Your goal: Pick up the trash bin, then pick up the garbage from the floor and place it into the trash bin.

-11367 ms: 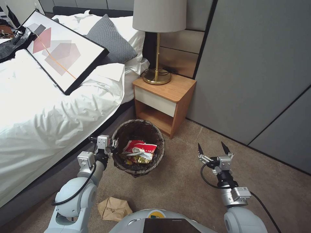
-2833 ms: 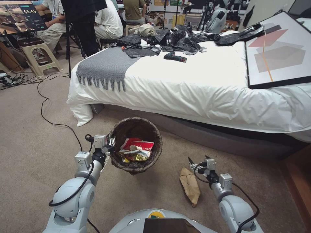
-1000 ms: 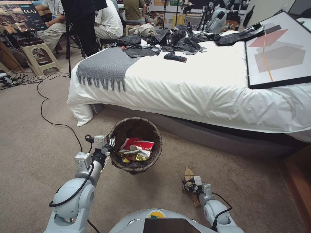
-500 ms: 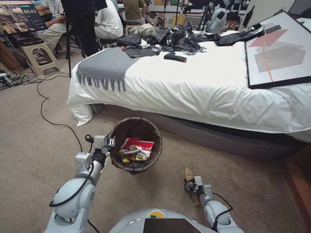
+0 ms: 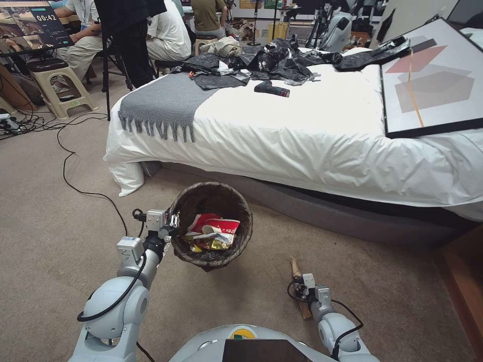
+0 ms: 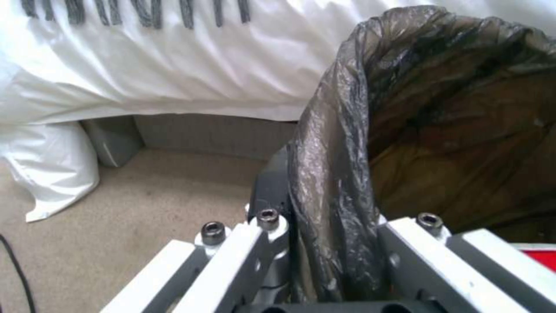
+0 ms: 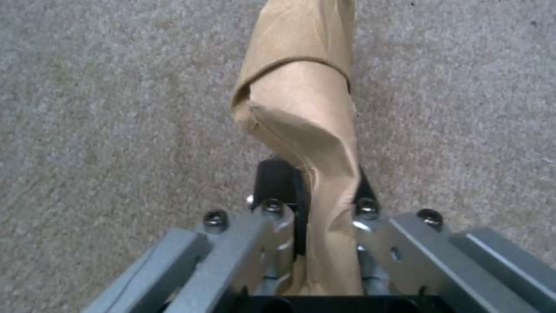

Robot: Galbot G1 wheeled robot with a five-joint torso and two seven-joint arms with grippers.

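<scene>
Your right gripper [image 7: 324, 204] is low over the carpet [image 5: 55, 211], fingers closed tight on the crumpled brown bag [image 7: 307, 126], pinching it into a narrow fold; the bag's far end sticks out past the fingertips toward the bed [image 5: 302, 136]. Your left gripper [image 6: 330, 226] is clamped on the bin [image 5: 211, 226] rim, one finger inside, one outside, liner [image 6: 330, 174] squeezed between. The bin is held up by your left arm, in front of the bed. Inside it: red-and-white packaging [image 5: 214, 224] and a yellow wrapper [image 5: 214, 244].
</scene>
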